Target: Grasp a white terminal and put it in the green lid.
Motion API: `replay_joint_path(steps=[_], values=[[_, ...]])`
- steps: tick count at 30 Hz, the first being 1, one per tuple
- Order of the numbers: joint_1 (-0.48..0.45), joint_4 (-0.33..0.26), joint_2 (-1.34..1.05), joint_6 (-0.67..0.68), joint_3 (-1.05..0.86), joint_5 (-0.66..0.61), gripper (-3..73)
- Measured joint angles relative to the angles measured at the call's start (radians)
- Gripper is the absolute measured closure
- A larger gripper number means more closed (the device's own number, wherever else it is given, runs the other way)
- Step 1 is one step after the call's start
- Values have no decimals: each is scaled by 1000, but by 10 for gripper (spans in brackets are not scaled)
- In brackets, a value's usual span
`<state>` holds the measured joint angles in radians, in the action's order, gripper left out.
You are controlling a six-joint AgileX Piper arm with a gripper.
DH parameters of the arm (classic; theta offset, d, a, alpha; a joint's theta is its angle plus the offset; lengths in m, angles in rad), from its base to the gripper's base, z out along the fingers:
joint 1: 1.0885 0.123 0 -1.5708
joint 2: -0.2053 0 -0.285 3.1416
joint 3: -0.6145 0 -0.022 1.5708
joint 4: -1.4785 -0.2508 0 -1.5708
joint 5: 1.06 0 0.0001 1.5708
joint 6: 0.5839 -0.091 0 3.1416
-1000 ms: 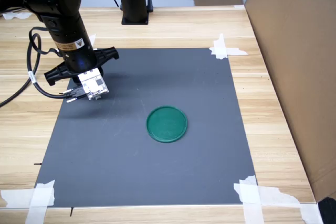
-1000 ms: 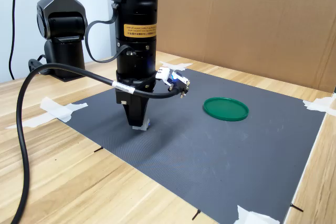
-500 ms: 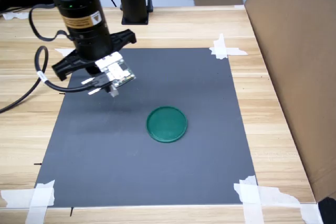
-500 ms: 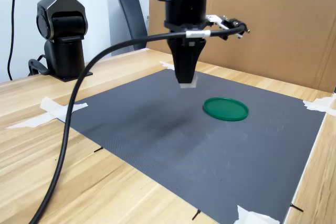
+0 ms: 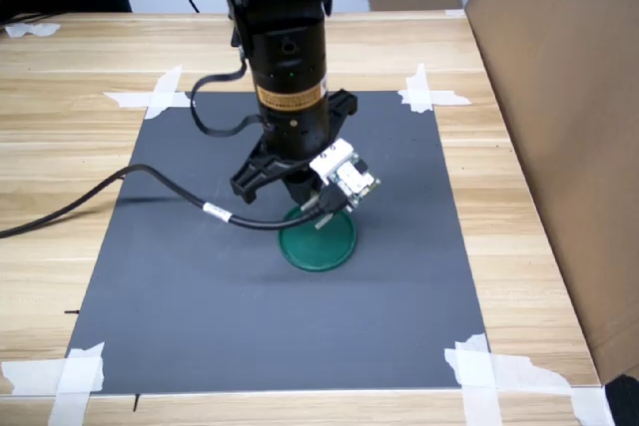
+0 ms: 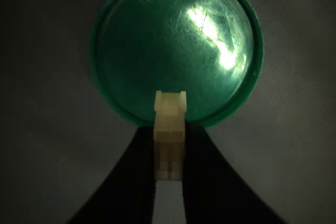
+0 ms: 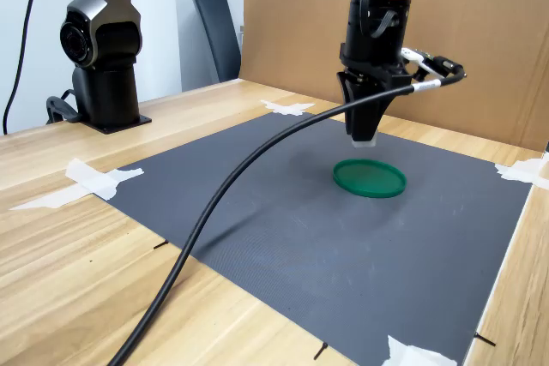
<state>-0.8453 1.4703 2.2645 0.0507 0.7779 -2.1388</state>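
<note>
My gripper (image 7: 364, 138) hangs above the green lid (image 7: 370, 178), the white terminal (image 6: 169, 132) between its jaws. The lid lies on a mat (image 5: 200, 296) taped to the desk (image 5: 60, 147).

Robotics lab: taped mat (image 5: 200, 296) (cardboard (image 7: 480, 32) backdrop).
</note>
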Motion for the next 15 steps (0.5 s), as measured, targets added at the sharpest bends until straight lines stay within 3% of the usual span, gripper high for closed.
replay_joint_path(steps=[15], values=[[1,-1,80,1,6,50,617]])
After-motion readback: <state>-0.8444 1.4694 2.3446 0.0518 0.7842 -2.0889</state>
